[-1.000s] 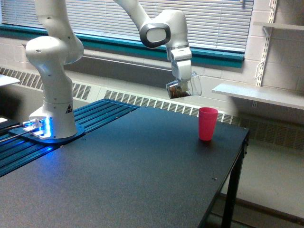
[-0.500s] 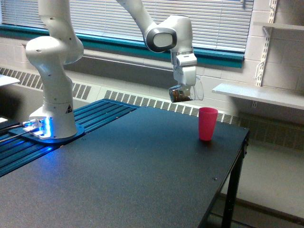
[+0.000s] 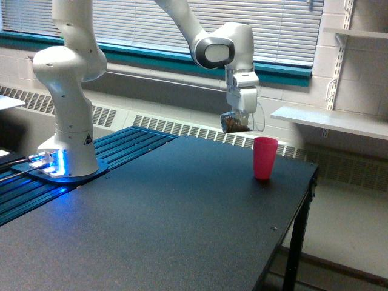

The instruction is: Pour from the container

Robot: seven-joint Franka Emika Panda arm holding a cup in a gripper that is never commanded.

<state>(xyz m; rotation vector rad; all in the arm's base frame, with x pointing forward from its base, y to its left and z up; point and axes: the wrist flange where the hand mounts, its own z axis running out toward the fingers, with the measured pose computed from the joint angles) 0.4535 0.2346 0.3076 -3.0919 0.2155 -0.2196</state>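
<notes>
So in the exterior view, the white Franka arm (image 3: 66, 66) reaches over from its base on the view's left, and the pincer (image 3: 241, 118) hangs above the black tabletop (image 3: 157, 218) with its fingers clamped on the container (image 3: 241, 121), a little clear plastic cup. The container is up in the air, tipped well over on its side, and you can see brown granular stuff sitting in the end toward the view's left, with the clear end pointing toward the view's right. It's a bit above and just to the view's left of the pink cup (image 3: 265, 157), not touching it. The pink cup stands upright near the tabletop's far right corner. Behind all that are window blinds (image 3: 273, 30) and a wall shelf (image 3: 327, 121) on the view's right.
</notes>
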